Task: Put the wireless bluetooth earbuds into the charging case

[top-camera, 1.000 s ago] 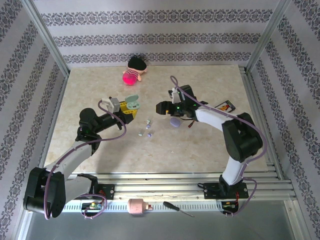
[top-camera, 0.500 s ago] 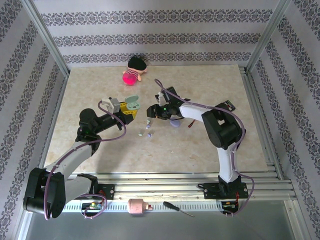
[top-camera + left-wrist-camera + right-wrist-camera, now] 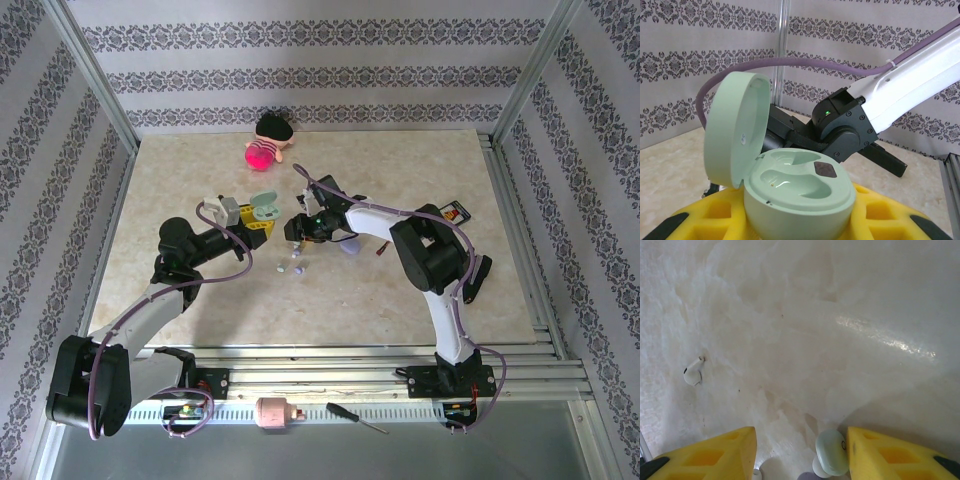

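My left gripper [image 3: 255,217] is shut on the mint charging case [image 3: 800,192]. Its lid [image 3: 735,132] stands open and both sockets are empty. The case also shows in the top view [image 3: 263,208]. Several tiny earbuds [image 3: 296,256] lie scattered on the table just right of it. My right gripper [image 3: 295,233] hangs low over them, open, its yellow fingers [image 3: 715,455] wide apart. A mint earbud [image 3: 831,452] lies between them, right beside the right finger [image 3: 895,455]. A white earbud [image 3: 692,375] lies farther off to the left.
A lavender case [image 3: 350,244] sits under my right forearm, with a small red-tipped stick [image 3: 383,249] beside it. A pink plush doll [image 3: 267,143] lies at the back, a red-and-black item [image 3: 452,211] at the right. My right arm's black wrist [image 3: 840,132] is close behind the case.
My right gripper has swung left from the lavender case to the scattered earbuds, and its jaws have narrowed. The left arm and the case have not moved.
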